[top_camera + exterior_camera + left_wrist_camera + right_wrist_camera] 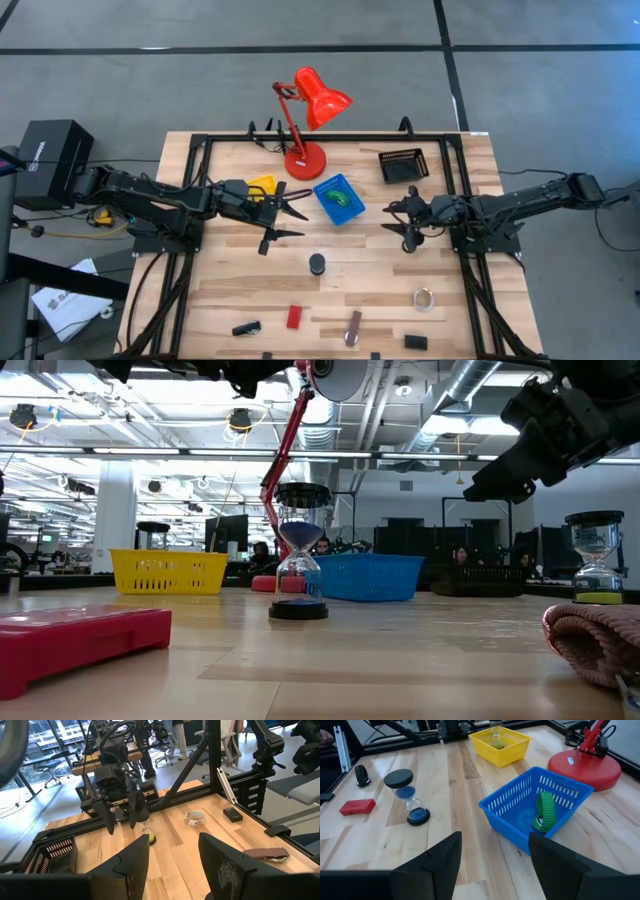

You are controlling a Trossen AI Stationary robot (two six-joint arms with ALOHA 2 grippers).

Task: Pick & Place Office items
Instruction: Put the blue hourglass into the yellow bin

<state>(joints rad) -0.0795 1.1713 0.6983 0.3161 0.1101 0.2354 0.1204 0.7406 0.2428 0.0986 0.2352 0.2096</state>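
Between picks: left pincer [290,215] and right pincer [408,226] both apart, empty, hovering mid-worktop; next, descend onto blue hourglass [317,264].

Green piece [545,811] in blue tray [512,805], hourglass [409,796] upright

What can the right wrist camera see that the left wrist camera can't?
Only the right wrist view shows the blue tray holding a green piece, the yellow tray, the blue hourglass and the red block. Only the left wrist view shows the silvery ring, a black block and the brown-silver bar. Both show the wooden table and that arm's own open jaws.
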